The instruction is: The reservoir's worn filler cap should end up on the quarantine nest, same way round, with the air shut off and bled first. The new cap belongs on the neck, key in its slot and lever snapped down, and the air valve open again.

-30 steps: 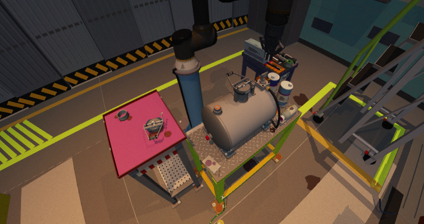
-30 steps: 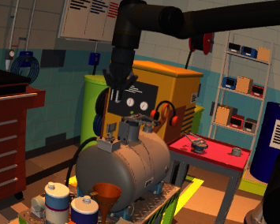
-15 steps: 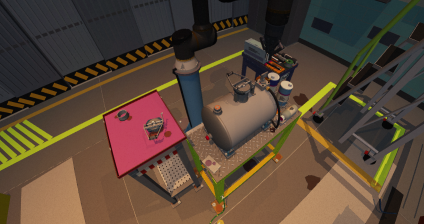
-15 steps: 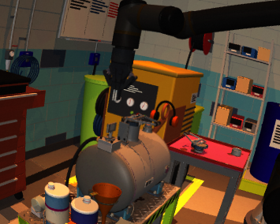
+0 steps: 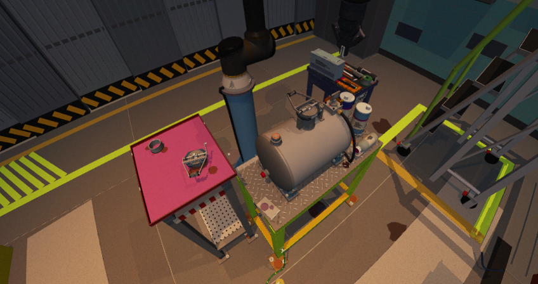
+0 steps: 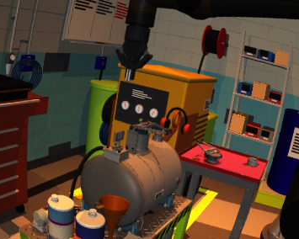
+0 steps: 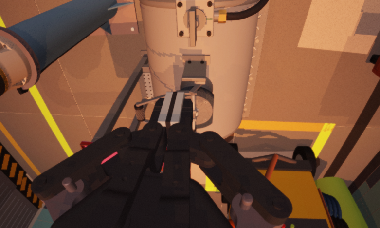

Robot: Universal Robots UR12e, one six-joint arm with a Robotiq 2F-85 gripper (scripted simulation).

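Note:
My gripper point(image 5: 342, 50) point(image 6: 130, 75) point(image 7: 171, 113) hangs high above the grey reservoir point(image 5: 305, 147) point(image 6: 133, 179). It is shut and holds nothing. The worn filler cap point(image 5: 307, 109) point(image 6: 143, 128) point(image 7: 198, 103) sits on the neck at the tank's top, its wire lever raised. The air valve point(image 5: 332, 106) point(image 6: 115, 152) point(image 7: 193, 21) is on a square plate beside the neck, with a black hose attached. On the pink table point(image 5: 181, 166) point(image 6: 225, 162) lies the new cap point(image 5: 195, 160) point(image 6: 212, 155). A grey ring nest point(image 5: 155, 145) point(image 6: 252, 161) stands apart from it.
Behind the tank stand an orange generator point(image 6: 166, 105) and a blue tool cart point(image 5: 341, 79). The arm's blue column point(image 5: 239, 119) rises beside the tank. Two canisters point(image 5: 356, 109) and an orange funnel point(image 6: 114, 208) crowd the tank's valve end. A stair frame point(image 5: 479, 104) stands to the right.

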